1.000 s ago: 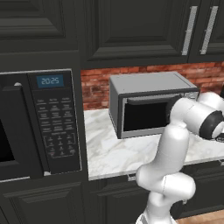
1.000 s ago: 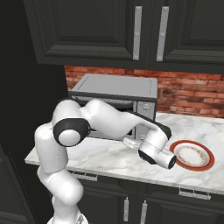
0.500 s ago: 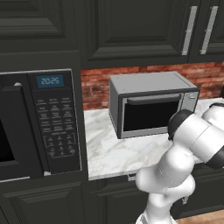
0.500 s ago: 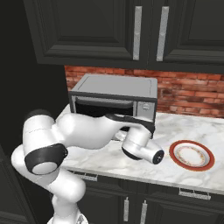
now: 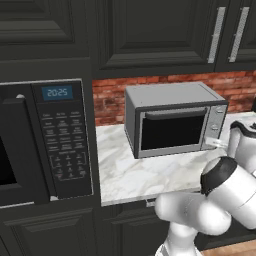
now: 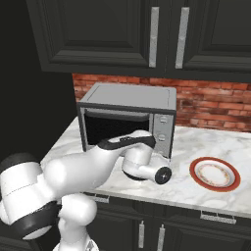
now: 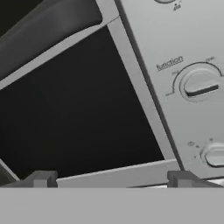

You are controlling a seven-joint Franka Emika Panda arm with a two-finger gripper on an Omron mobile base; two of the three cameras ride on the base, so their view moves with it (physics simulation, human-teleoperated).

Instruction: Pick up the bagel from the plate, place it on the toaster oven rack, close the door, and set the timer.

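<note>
grey toaster oven (image 5: 175, 120) door (image 7: 78, 105) shut before the spread hand (image 7: 109, 179); right base view adds plate (image 6: 214, 173).

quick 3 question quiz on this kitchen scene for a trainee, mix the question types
1. True or false: the toaster oven door is shut.
2. What lies on the plate? A) a bagel B) nothing C) a knob
3. Fill in: the word printed beside the middle knob in the hand view is ____.

Key
1. True; the dark glass stands upright in its frame.
2. B; the plate is bare on the marble counter.
3. function; the pincer is open, close to the door's lower right corner.
</note>
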